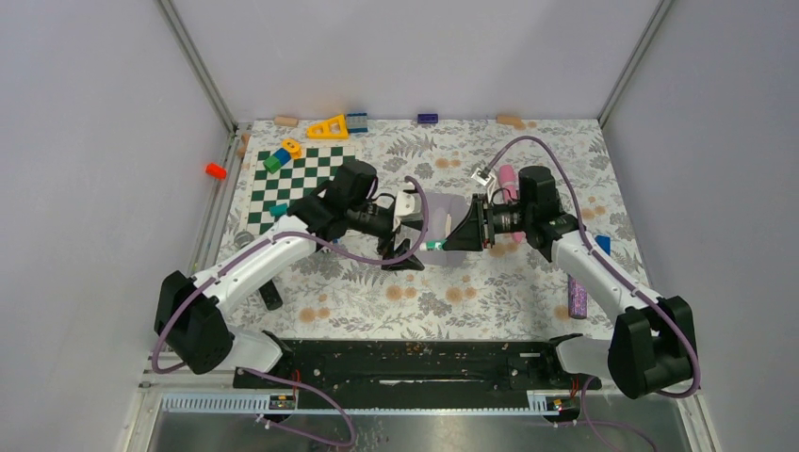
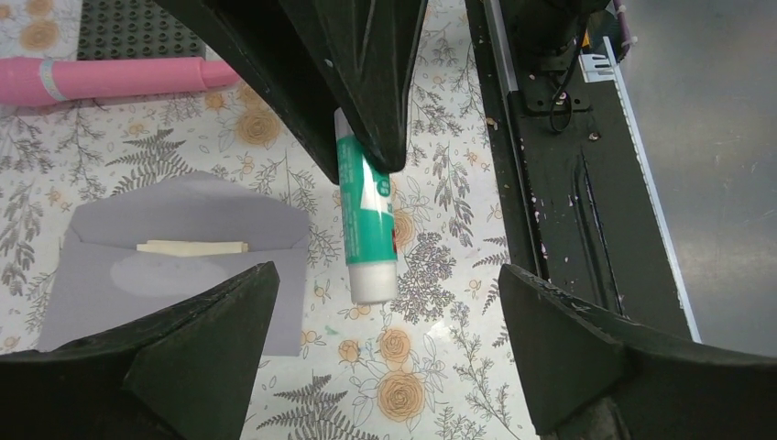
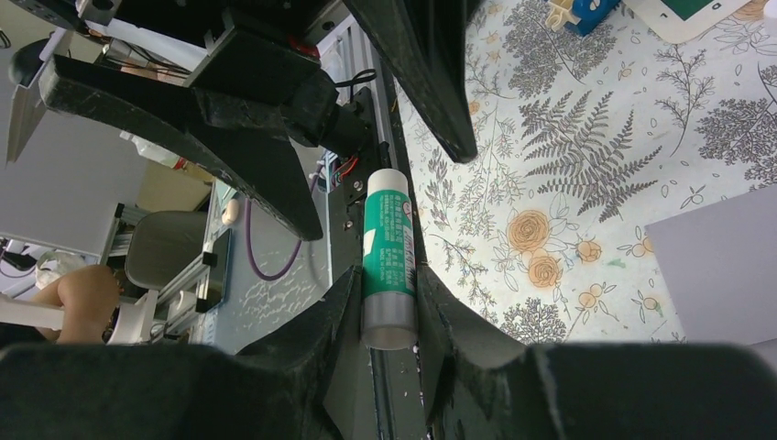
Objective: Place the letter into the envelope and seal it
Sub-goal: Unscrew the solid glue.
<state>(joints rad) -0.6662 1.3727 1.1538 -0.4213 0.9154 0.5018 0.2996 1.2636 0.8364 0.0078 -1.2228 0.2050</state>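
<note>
Your right gripper [image 3: 389, 307] is squeezing the one glue stick [image 3: 387, 229]. Your left gripper [image 2: 385, 302] is spread wide with nothing in it, right by the stick's white end. That makes two grippers. The one envelope [image 2: 183, 275] lies flat on the table [image 2: 440, 385] under them, flap open, with the one letter [image 2: 192, 247] peeking out of its pocket. Watch out: the stick is round and smooth, so a crooked tug from the left gripper may make it slip and roll off. A bump could slide the envelope, and glue could smear the poking-out letter
</note>
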